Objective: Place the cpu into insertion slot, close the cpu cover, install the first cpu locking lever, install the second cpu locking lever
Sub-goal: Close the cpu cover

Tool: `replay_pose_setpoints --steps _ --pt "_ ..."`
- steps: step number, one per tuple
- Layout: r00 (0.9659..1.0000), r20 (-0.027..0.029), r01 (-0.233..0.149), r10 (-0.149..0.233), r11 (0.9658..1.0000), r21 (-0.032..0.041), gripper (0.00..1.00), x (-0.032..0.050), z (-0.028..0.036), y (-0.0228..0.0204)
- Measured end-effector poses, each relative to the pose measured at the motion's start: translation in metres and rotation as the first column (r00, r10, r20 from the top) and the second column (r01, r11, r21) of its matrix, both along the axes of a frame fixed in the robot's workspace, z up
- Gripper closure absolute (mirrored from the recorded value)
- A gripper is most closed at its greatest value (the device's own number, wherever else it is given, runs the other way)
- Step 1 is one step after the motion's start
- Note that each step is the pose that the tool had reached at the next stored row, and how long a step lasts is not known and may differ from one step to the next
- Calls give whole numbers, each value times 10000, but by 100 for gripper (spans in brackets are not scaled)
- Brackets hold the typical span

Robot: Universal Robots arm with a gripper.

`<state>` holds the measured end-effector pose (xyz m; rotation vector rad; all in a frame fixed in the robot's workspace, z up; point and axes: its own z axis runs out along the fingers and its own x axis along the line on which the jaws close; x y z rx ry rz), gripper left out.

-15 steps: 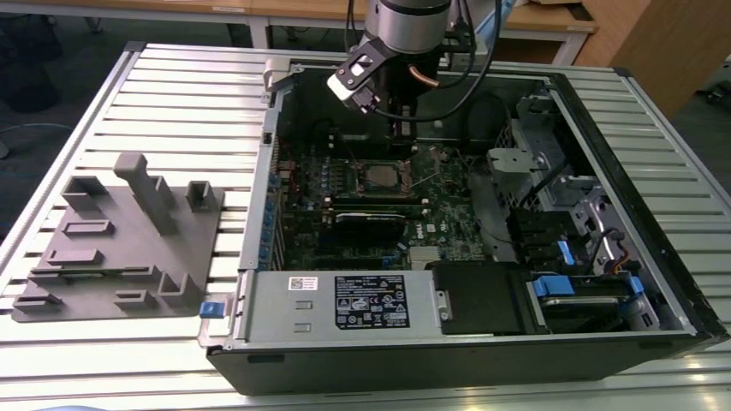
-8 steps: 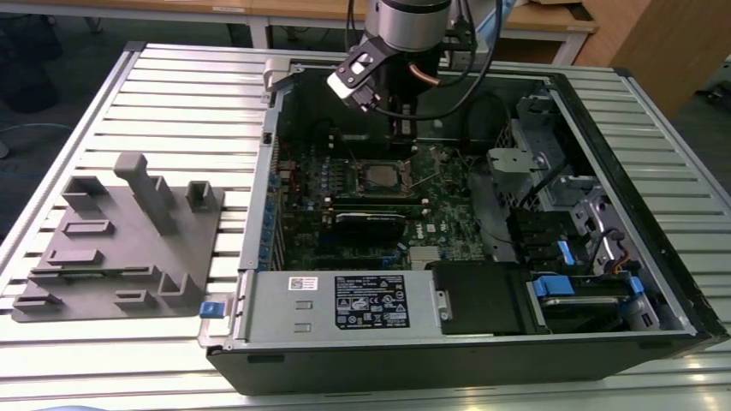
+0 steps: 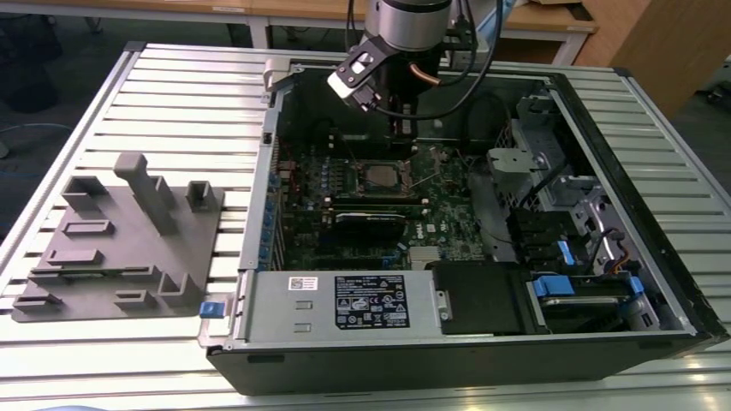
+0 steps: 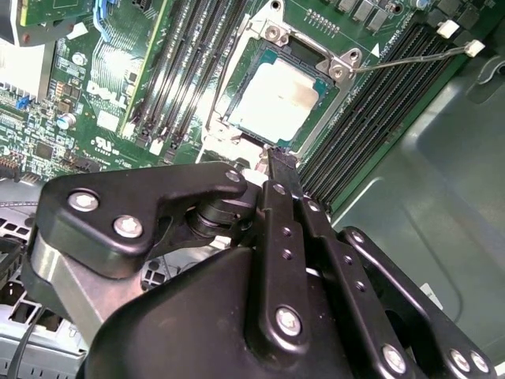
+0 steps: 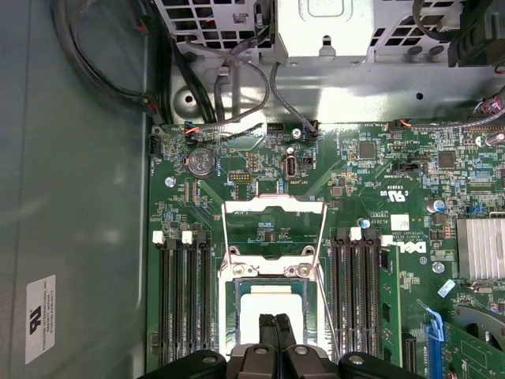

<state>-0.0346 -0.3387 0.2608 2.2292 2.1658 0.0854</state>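
1. The cpu point(image 4: 276, 103) point(image 5: 252, 328) lies flat in the slot point(image 3: 377, 176). Its pale metal top glares in both wrist views.
2. The claw point(image 5: 274, 322) point(image 4: 278, 158) is clenched, its tips pressed together with nothing seen between them. In the first wrist view the tips overlap the cpu's top. In the second wrist view they sit at the slot's edge, just beside the chip. I cannot tell whether they touch it.
3. The claw's black body hides part of the cpu and the slot's near border in the first wrist view.
4. The cover point(image 5: 272, 208) stands open off the slot, with green board showing through its window. Thin wire levers point(image 5: 226, 237) run along its sides.
5. Long black memory slots point(image 5: 181, 292) flank the slot on both sides.
6. In the exterior view the slot sits mid-frame inside the open case point(image 3: 457, 368). The arm point(image 3: 406, 26) enters at top centre, and its claw is hard to make out against the case's shadow.
7. The case rests on a slatted worktop point(image 3: 171, 86). A grey fixture point(image 3: 115, 231) sits near the case on the exterior view's left.
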Motion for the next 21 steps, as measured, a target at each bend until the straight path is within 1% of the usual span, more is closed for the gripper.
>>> replay_pose_setpoints --steps 3,10,21 --pt "10000 0 -1 1 10000 0 89 3 0 0" --pt "10000 0 0 0 10000 0 89 48 0 0" --pt "10000 0 0 0 10000 0 89 57 0 0"
